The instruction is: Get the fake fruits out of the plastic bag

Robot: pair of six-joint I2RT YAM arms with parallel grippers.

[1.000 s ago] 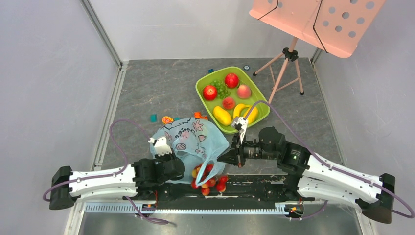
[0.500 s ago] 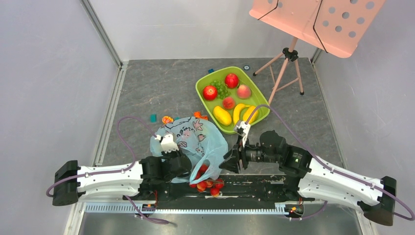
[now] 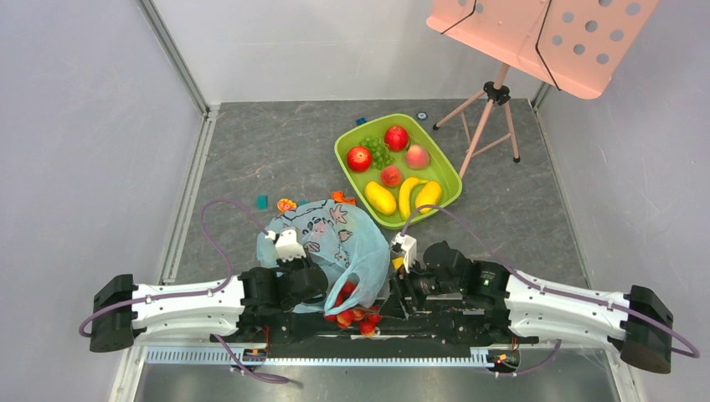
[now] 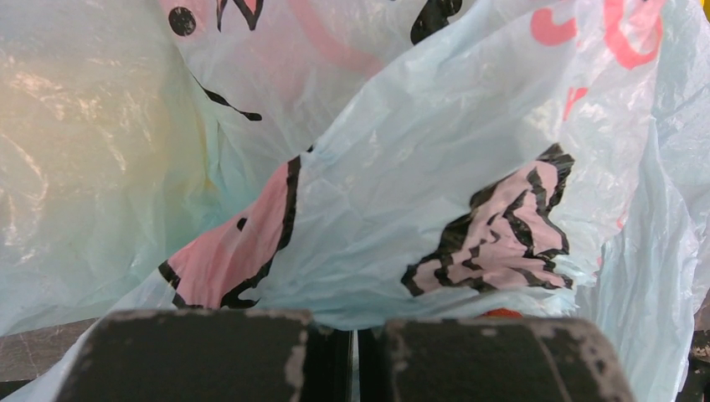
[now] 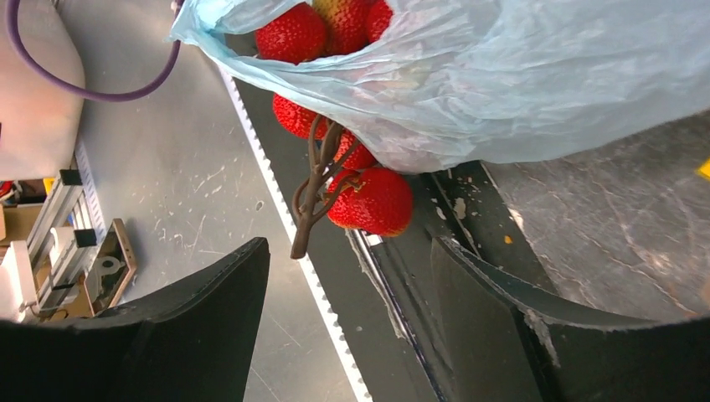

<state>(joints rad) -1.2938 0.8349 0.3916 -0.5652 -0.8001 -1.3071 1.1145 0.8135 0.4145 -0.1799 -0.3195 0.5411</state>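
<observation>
The light-blue plastic bag [image 3: 331, 234] with pink and dark prints lies between my arms, its mouth towards the near edge. My left gripper [image 3: 311, 281] is shut on the bag film [image 4: 402, 209], which fills the left wrist view and runs down between the fingers [image 4: 201, 356]. Red strawberry-like fake fruits [image 3: 353, 316] on a brown stem [image 5: 311, 205] hang partly out of the bag mouth [image 5: 251, 50]. My right gripper [image 5: 350, 251] stands open just short of the lowest strawberry [image 5: 373, 199], touching nothing. In the top view it [image 3: 393, 293] sits to the right of the cluster.
A green tray [image 3: 339, 149] behind the bag holds apples, grapes, a banana and other yellow fruit. A pink music stand [image 3: 544, 38] on a tripod [image 3: 494, 109] stands at the back right. Small coloured blocks [image 3: 262, 202] lie left of the bag. The arms' base rail [image 5: 326, 301] runs under the strawberries.
My right gripper has opened and swung from near the tray down to the strawberries at the bag mouth. The left gripper shifted slightly right with the bag, then held still.
</observation>
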